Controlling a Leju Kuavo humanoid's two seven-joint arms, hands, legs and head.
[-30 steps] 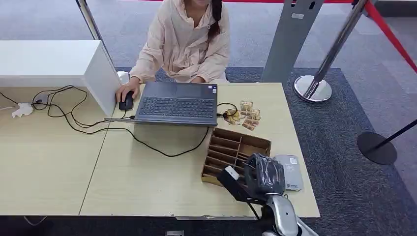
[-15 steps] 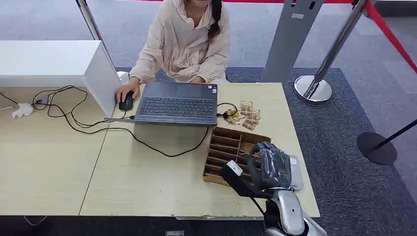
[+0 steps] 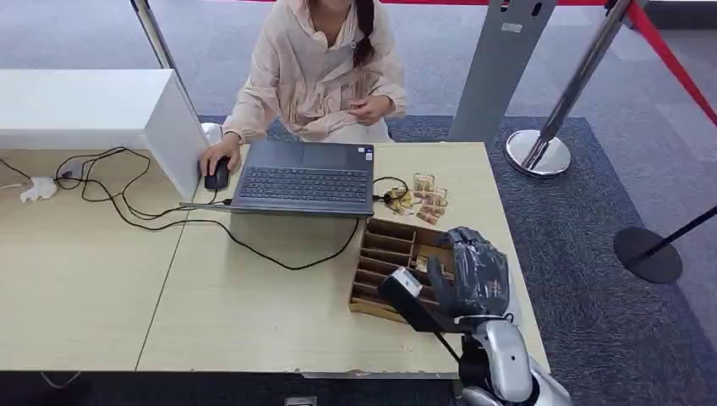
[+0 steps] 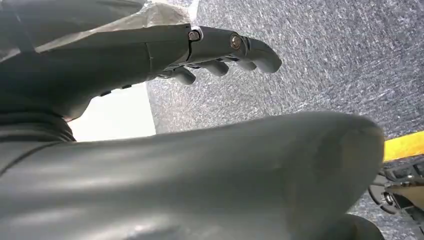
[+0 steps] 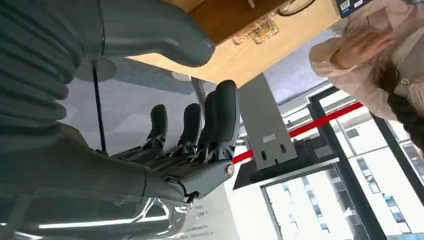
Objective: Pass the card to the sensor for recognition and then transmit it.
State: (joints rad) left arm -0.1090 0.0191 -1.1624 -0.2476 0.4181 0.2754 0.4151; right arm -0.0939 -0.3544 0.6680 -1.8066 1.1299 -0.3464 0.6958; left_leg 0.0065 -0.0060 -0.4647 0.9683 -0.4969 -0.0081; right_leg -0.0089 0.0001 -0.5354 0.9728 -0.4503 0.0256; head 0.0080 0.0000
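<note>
Hidden and cut-off parts around the wooden slotted tray

The right hand (image 3: 475, 272) covers the wooden slotted tray's (image 3: 391, 254) near right corner and most of the grey sensor pad (image 3: 512, 298) beside it; whether a card lies under it cannot be told. Beyond the tray, the small gold items (image 3: 423, 199) are too small to identify. The person's (image 3: 317, 68) head is cut by the top edge.
</note>
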